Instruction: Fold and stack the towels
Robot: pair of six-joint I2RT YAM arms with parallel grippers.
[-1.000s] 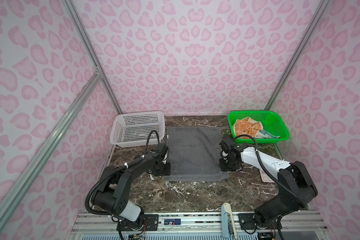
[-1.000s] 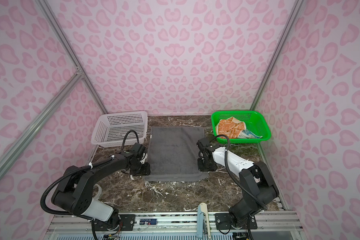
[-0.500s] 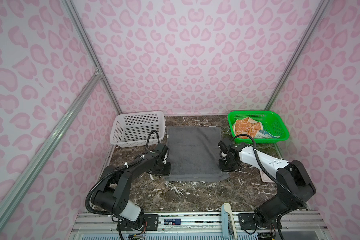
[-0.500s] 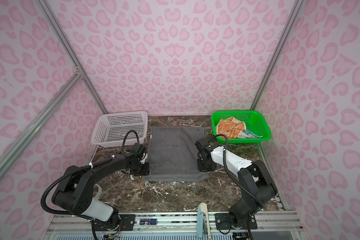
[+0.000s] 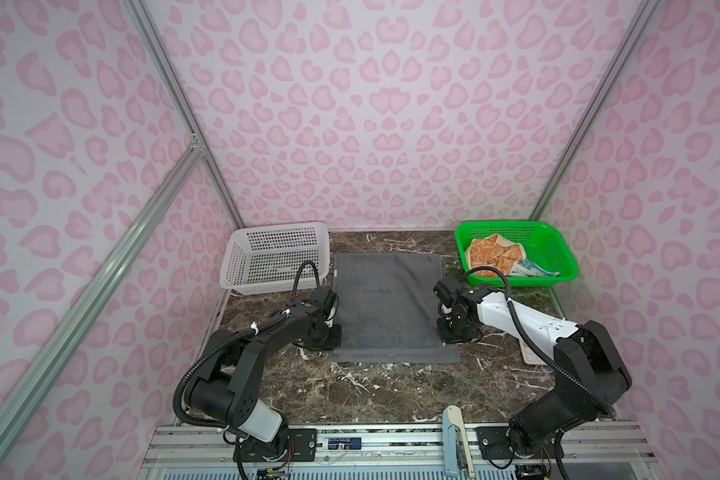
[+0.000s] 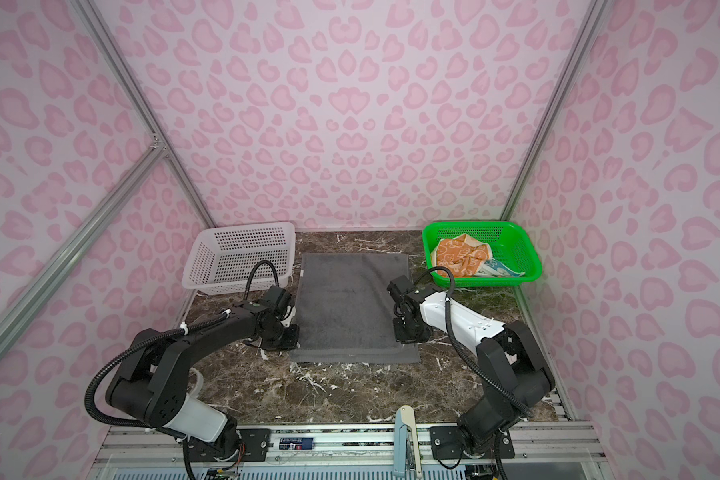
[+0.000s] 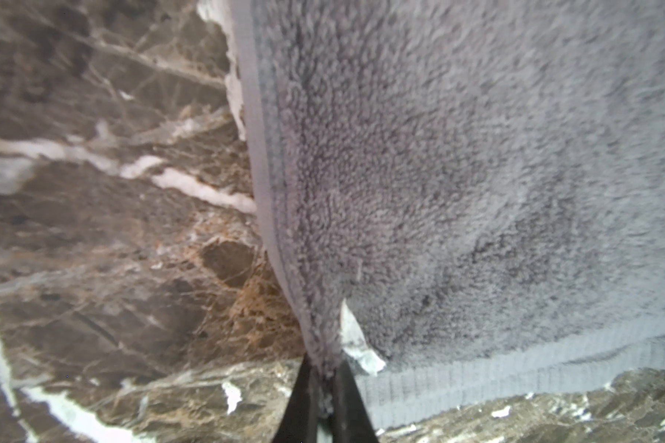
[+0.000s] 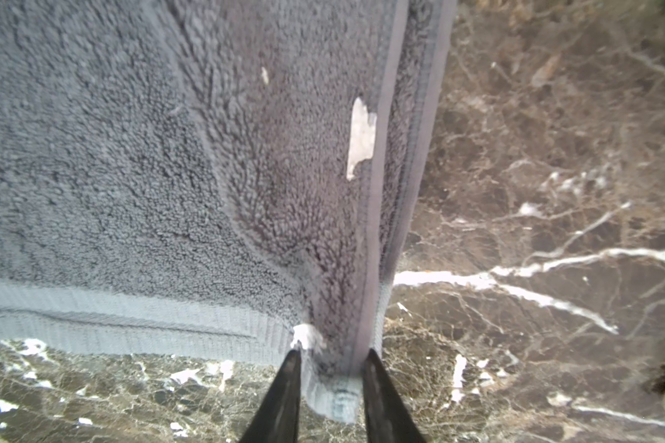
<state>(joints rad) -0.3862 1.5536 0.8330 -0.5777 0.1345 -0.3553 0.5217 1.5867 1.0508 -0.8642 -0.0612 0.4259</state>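
A plain dark grey towel lies flat on the marble table in both top views. My left gripper is shut on its left hem near the front corner, the cloth pinched up between the black fingers. At the front right corner my right gripper has its jaws open around a bunched fold of that towel. The orange towel and the blue towel lie crumpled in the green basket.
A white basket stands at the back left, close to the grey towel's far left corner. The green basket sits at the back right, just behind the right arm. A pale pink flat object lies under the right arm. Pink patterned walls enclose three sides.
My left gripper has closed onto the grey towel's left hem. The right gripper has shifted slightly at the towel's right edge and is open around a fold of it.
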